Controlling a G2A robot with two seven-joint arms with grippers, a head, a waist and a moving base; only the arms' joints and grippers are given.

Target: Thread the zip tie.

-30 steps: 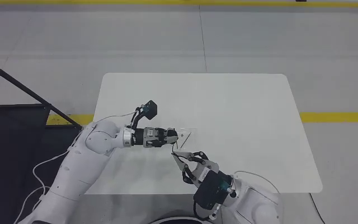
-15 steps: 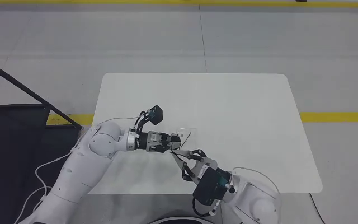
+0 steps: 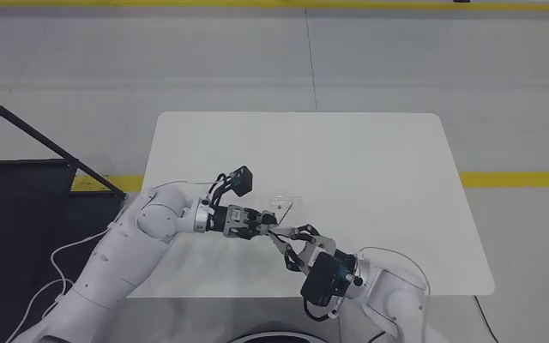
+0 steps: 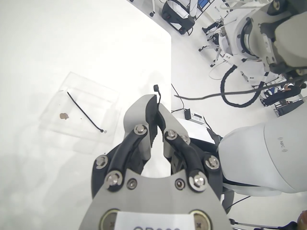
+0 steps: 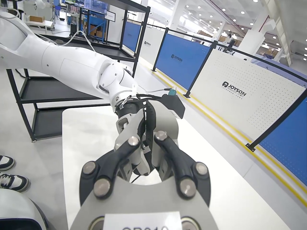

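My left fingers (image 4: 140, 111) clamp the zip tie (image 4: 158, 98) head-up above the surface's (image 3: 369, 171) near edge, right fingers (image 5: 165, 123) closed, seemingly on its tail; the head looks unthreaded.

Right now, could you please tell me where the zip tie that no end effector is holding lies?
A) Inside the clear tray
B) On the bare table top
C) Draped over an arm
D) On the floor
A: the loose zip tie lies flat inside the clear tray on the table, while the left end effector is shut on the other zip tie.
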